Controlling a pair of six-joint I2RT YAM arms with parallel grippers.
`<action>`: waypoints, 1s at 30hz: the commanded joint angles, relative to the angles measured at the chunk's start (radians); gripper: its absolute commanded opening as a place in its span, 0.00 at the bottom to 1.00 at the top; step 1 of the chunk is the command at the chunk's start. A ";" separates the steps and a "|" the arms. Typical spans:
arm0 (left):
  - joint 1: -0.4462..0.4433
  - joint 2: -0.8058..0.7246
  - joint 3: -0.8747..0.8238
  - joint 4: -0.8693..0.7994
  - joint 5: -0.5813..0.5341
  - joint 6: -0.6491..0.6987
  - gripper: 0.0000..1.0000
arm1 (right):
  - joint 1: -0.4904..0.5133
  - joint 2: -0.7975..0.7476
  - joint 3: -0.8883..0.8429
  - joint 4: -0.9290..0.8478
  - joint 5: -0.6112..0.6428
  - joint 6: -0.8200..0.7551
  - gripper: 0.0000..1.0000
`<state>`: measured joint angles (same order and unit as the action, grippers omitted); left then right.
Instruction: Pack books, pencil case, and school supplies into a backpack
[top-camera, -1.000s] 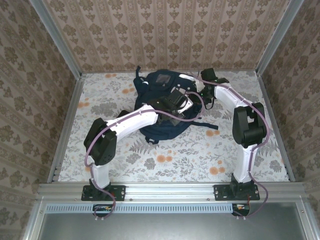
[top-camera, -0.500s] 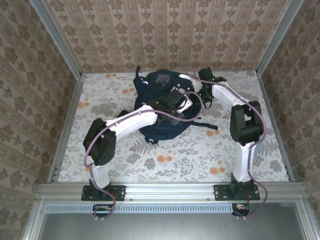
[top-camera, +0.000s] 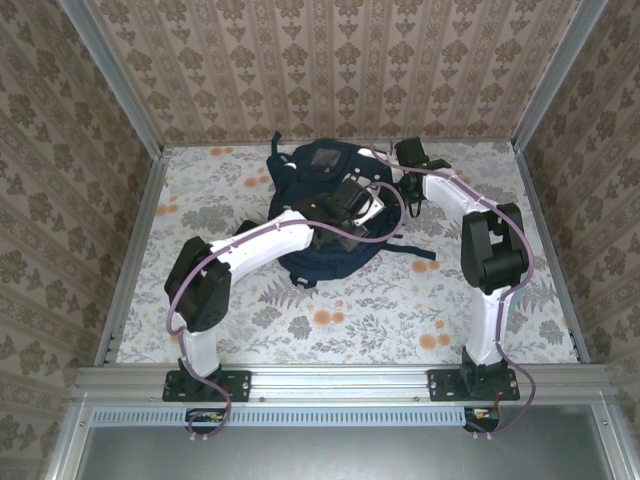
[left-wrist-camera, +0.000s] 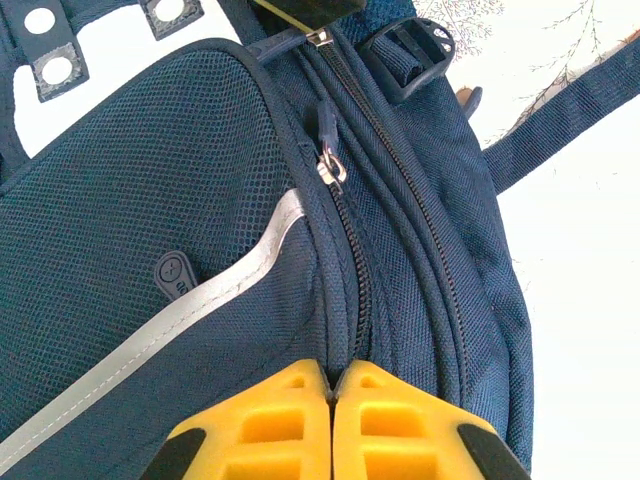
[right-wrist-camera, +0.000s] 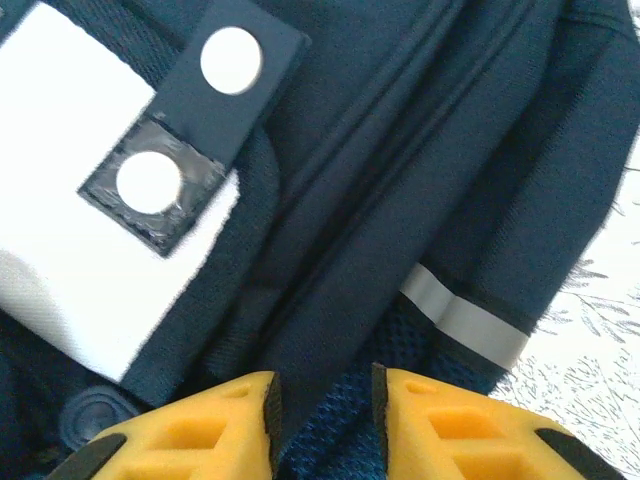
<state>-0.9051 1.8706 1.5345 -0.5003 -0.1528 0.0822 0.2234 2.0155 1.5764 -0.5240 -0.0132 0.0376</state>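
The navy backpack (top-camera: 335, 255) lies at the back middle of the table, with both arms over it. My left gripper (left-wrist-camera: 332, 385) is shut, pinching a thin ridge of the backpack (left-wrist-camera: 200, 200) fabric just left of a closed zipper, below the zipper pull (left-wrist-camera: 331, 172). In the top view it (top-camera: 366, 212) sits on the bag's right half. My right gripper (right-wrist-camera: 325, 385) holds a fold of navy cloth and blue mesh of the backpack (right-wrist-camera: 400, 150) between its narrowed jaws, at the bag's upper right (top-camera: 408, 188). The books and the pencil case are out of view.
A dark strap (left-wrist-camera: 560, 120) and a buckle (left-wrist-camera: 405, 50) trail off the bag's right side onto the floral tablecloth (top-camera: 350, 320). A snap tab (right-wrist-camera: 190, 130) lies over a pale patch (right-wrist-camera: 70, 200). Patterned walls (top-camera: 330, 70) enclose the table.
The right arm has drawn in a little toward the backpack's upper right, and its jaws have narrowed onto the fabric. The left arm has stayed put, still shut.
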 joint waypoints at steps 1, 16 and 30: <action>0.017 -0.048 -0.008 -0.004 -0.013 -0.033 0.06 | 0.008 -0.093 -0.041 0.066 0.066 0.047 0.28; 0.017 -0.132 -0.107 0.047 -0.022 -0.036 0.02 | -0.008 -0.031 0.035 -0.186 -0.324 -0.143 0.39; 0.019 -0.231 -0.224 0.089 -0.002 -0.056 0.01 | 0.019 0.031 0.103 -0.246 -0.401 -0.274 0.42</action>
<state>-0.8948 1.6878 1.3155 -0.4366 -0.1459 0.0738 0.2287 2.0239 1.6470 -0.7307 -0.3805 -0.1864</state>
